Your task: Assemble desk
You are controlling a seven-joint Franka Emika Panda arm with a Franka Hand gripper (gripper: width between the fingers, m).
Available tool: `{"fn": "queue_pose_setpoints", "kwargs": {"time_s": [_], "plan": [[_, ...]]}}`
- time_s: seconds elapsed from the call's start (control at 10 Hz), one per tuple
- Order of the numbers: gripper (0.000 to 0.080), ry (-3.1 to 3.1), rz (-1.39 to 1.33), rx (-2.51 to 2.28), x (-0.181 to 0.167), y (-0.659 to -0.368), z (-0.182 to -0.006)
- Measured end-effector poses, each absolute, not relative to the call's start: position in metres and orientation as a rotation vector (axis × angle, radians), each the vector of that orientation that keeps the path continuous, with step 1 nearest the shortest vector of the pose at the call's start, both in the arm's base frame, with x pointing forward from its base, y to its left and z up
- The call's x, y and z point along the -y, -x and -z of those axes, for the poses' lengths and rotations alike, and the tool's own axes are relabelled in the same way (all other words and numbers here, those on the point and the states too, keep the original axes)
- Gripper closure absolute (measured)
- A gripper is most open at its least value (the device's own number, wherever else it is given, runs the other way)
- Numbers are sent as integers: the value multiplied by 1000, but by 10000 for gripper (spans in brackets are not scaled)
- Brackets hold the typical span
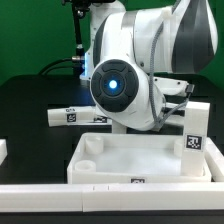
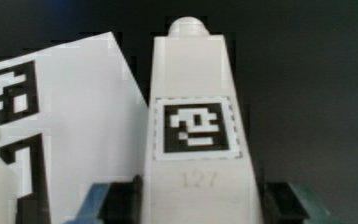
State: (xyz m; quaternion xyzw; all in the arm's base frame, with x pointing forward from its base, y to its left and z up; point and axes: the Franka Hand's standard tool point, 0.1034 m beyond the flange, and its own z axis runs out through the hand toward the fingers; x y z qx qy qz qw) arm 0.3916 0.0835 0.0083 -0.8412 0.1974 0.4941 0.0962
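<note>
In the wrist view my gripper (image 2: 197, 203) is shut on a white desk leg (image 2: 197, 90). The blue-padded fingers (image 2: 112, 203) press its two sides near the lower end. The leg carries a square black-and-white tag and ends in a rounded peg that points away from the camera. In the exterior view the rimmed desk top (image 1: 110, 157) lies at the front with a round corner socket at its left. One leg (image 1: 66, 115) lies on the black table behind it. Another leg (image 1: 195, 130) stands upright at the top's right near corner. The gripper itself is hidden there behind the arm.
The bulky white arm (image 1: 130, 70) fills the middle of the exterior view and hides the table behind it. A flat white sheet with large black markers, apparently the marker board (image 2: 60, 95), lies beside the held leg. A small white piece (image 1: 3, 150) sits at the exterior view's left edge.
</note>
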Motion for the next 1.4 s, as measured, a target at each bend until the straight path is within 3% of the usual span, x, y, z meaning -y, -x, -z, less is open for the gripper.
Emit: {"fn": "queue_pose_setpoints", "kwargs": {"time_s": [0.1,0.2,0.3,0.5,0.9,1.2,1.4], "plan": [[515,2509,-1436,-584,-83,-396,-10],[515,2487,-1444,-570,-80,-405,-32],[515,2506,-1352,-567,-68,-434,-61],[515,2659,-1067,-486,-43,-472,-101],[514,2815,-694,-492,-43,-490,-105],[514,2847,-330,-448,-31,-546,-153],[514,2893,-96,-454,-33,-549,-154]]}}
